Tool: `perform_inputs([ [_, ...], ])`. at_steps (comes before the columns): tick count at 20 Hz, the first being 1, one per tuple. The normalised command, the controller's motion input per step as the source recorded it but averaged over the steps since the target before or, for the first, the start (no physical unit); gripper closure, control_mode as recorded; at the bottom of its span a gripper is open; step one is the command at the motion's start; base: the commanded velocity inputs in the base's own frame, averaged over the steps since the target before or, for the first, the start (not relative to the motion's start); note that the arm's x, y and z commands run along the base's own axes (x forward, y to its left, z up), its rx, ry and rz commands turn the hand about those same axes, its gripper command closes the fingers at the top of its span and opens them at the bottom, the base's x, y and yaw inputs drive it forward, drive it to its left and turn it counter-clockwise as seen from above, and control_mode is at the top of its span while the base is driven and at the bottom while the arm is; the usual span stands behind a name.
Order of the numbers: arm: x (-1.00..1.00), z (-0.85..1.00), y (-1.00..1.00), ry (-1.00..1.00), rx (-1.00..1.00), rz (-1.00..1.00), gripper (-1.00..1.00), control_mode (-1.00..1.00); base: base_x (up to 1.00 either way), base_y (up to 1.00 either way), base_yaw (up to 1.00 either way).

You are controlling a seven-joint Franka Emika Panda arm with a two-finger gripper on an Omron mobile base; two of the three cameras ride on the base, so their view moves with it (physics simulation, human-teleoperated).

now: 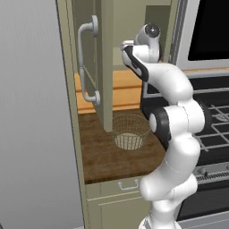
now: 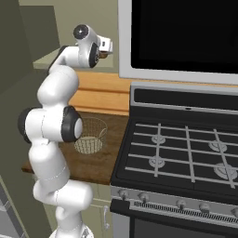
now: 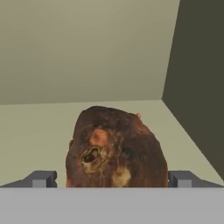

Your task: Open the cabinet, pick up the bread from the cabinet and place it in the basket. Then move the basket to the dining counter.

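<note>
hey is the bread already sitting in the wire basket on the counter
No, the basket holds nothing, while the hand view shows the bread lying on the cabinet shelf between the open gripper fingertips.

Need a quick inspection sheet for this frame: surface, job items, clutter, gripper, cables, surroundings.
Surface: short dark wood worktop backed by orange planks; carries the basket.
Cabinet: door swung open, silver bar handle facing out.
Bread: brown lump on the cabinet shelf, near the inside corner, not yet lifted.
Basket: pale wire mesh basket upright on the worktop, nothing in it.
Clutter: nothing seen.
Gripper: gripper reached into the cabinet, open, fingertips either side of the bread; contact cannot be told.
Cables: nothing seen.
Surroundings: gas stove right of the worktop, dark panel above it, low drawer under the worktop.
</note>
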Motion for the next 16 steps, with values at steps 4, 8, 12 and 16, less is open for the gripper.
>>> perform_inputs([
  [4,0.19,-0.02,0.00,0.00,0.00,0.00,-1.00,-1.00,0.00,0.00,0.00],
  [8,0.00,0.00,0.00,0.00,0.00,0.00,-1.00,-1.00,0.00,0.00,0.00],
  [12,0.00,0.00,0.00,0.00,0.00,0.00,1.00,-1.00,0.00,0.00,0.00],
  [16,0.00,0.00,0.00,0.00,0.00,0.00,1.00,-1.00,0.00,0.00,0.00],
])
